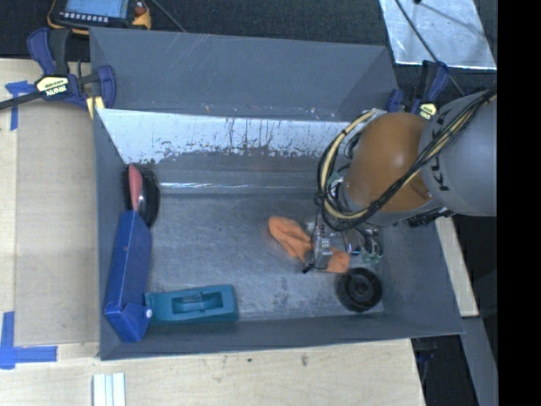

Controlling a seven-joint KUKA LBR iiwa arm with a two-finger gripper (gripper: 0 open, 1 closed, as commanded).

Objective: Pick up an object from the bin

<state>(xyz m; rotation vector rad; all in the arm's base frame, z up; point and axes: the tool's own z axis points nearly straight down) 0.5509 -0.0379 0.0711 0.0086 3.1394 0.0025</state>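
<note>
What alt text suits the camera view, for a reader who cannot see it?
The robot arm's gripper is down over a crumpled orange soft thing right of the middle of the grey metal bin, with a black round disc close beside it. A long blue box, a flat teal plastic piece and a black-and-red oval thing lie along the left side.

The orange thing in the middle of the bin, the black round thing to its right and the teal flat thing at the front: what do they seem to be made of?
Orange thing: probably soft cloth or foam, matte; it lies crumpled in folds.
Black round thing: perhaps rubber or plastic, dull; wheel-shaped with a hub.
Teal flat thing: likely hard plastic, smooth; straight moulded edges.
</note>
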